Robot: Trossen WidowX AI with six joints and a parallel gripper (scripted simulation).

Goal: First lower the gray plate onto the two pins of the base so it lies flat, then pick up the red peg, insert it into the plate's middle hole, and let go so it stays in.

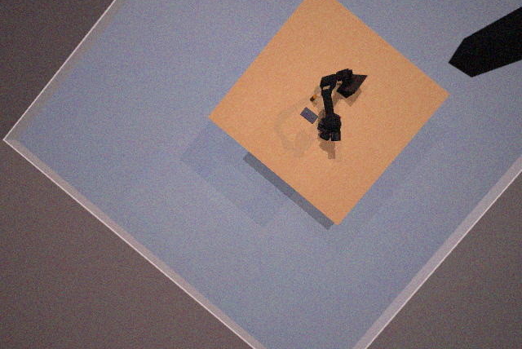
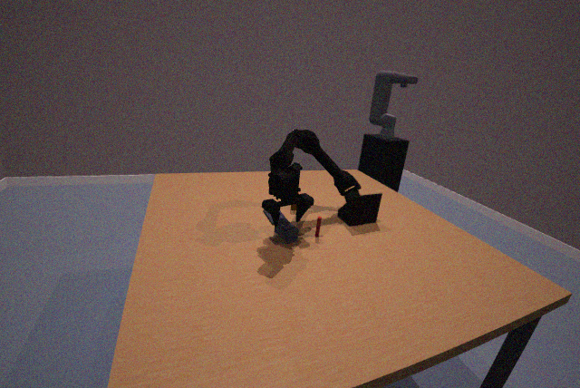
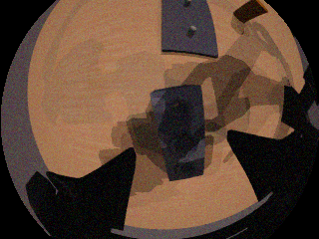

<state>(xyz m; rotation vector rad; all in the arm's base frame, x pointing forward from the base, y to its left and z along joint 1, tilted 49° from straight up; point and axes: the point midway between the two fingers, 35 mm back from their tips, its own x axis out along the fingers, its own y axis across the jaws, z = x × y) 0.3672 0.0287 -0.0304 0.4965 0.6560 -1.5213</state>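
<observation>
The gray plate [image 2: 286, 232] [image 3: 179, 131] rests on the table as a thick block, in shadow, its holes hard to make out. My gripper [image 2: 287, 223] [image 3: 183, 144] is open and empty, pointing down just above the plate, with a finger to either side of it in the wrist view. The base [image 1: 308, 115] [image 3: 175, 32] lies flat beside the plate, apart from it. Two short pins stand up from it in the wrist view. The red peg [image 2: 318, 227] stands upright on the table near the plate; only a red speck of it [image 1: 340, 117] shows beside the arm in the top view.
An orange-brown cylinder [image 1: 313, 98] [image 2: 294, 208] [image 3: 250, 10] stands near the base, on the side toward the arm's mount. The arm's black mount [image 1: 351, 85] [image 2: 360, 210] is on the table [image 1: 274, 84] [image 2: 234, 308]. A gray robot arm [image 2: 380, 100] stands on a black pedestal [image 2: 383, 159] beyond the table.
</observation>
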